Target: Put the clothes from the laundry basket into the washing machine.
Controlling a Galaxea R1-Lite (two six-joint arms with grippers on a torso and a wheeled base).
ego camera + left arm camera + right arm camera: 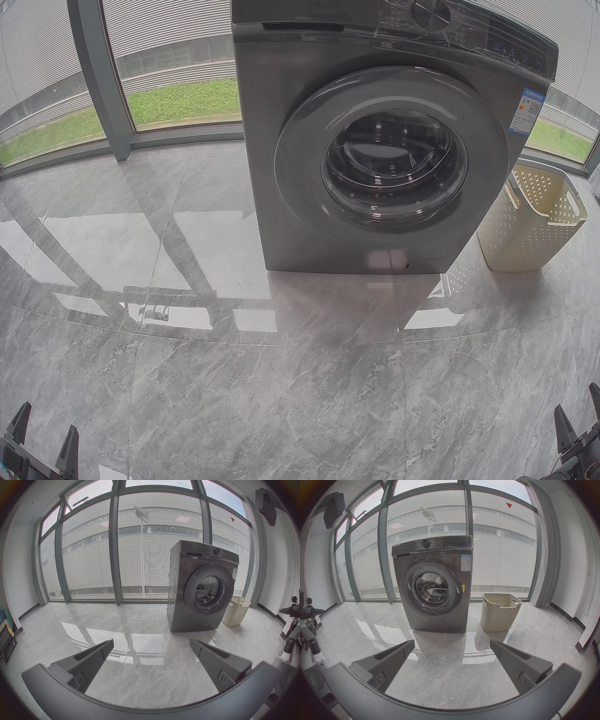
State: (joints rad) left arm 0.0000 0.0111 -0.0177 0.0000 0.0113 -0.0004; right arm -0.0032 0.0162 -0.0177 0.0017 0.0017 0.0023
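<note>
Left fingers [87, 658], right fingers [387, 658] spread, empty; laundry basket [522, 234] interior mostly hidden.

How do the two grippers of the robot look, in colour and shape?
The left gripper and the right gripper look alike: dark grey, each with two wedge-shaped fingers that taper to the tip. The inner tip faces carry a fine dotted texture. A screw sits near each finger's base, on a curved grey mount.
</note>
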